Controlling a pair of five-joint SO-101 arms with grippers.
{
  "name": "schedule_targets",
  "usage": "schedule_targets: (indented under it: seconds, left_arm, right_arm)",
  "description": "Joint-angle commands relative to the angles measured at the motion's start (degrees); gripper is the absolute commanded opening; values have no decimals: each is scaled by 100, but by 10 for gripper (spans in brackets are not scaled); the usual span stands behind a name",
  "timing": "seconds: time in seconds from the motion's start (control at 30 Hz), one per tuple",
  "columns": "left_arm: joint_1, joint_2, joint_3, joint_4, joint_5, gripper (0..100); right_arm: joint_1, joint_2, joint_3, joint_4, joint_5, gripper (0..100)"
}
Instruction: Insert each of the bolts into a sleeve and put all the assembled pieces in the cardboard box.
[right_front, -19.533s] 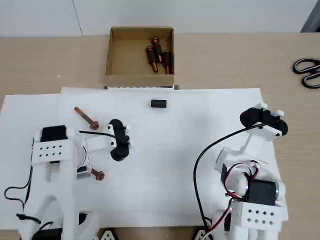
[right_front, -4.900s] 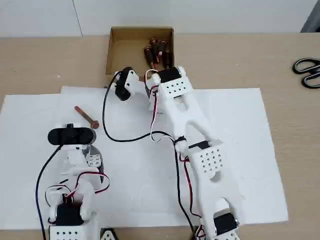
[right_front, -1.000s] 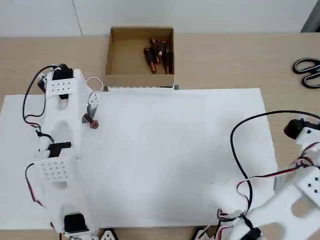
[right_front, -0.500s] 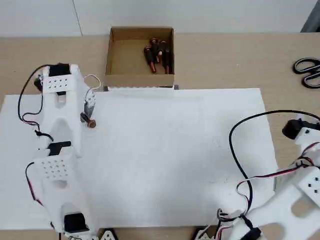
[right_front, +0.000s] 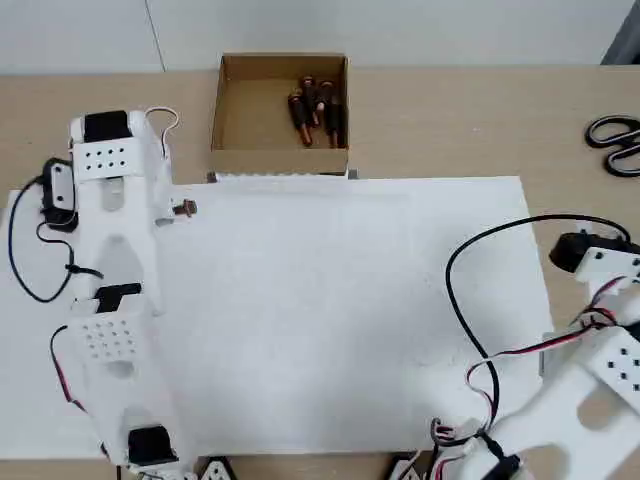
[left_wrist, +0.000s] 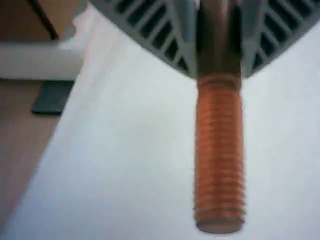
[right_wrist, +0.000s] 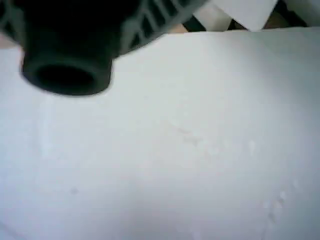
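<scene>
Up comes the bolt (right_front: 184, 209)! The left gripper (left_wrist: 218, 62) has lifted it off the white paper (right_front: 330, 300) toward the upper left, clamped tight, threads poking past the jaws. Pickup looks done; mating should be next. Far right, the right gripper (right_wrist: 75, 30) pinches the black sleeve (right_wrist: 67, 75), well apart from the bolt, and the cardboard box (right_front: 250, 120) waits top centre

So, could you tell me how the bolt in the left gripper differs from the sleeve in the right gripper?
The bolt is copper-coloured; the sleeve is black. The bolt is a long threaded rod; the sleeve is a hollow tube, open at its end. Both are held over the white sheet.
</scene>
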Motion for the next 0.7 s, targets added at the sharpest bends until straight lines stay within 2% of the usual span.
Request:
schedule_targets:
  seconds: [0.0, 0.27, 0.4, 0.5, 0.67]
  left_arm:
    - [114, -440, 13, 158, 229, 7]
    - [79, -466, -4, 158, 88, 21]
    - [105, -466, -4, 158, -484, 122]
    - [114, -466, -4, 158, -563, 207]
    - [149, -466, -4, 167, -826, 240]
  right_arm:
    - [-48, -145, -35, -22, 18, 4]
    - [-48, -145, -35, -22, 18, 4]
    - [-48, -145, -26, -22, 18, 4]
    - [-48, -145, -26, -22, 18, 4]
    - [-48, -145, -26, -22, 18, 4]
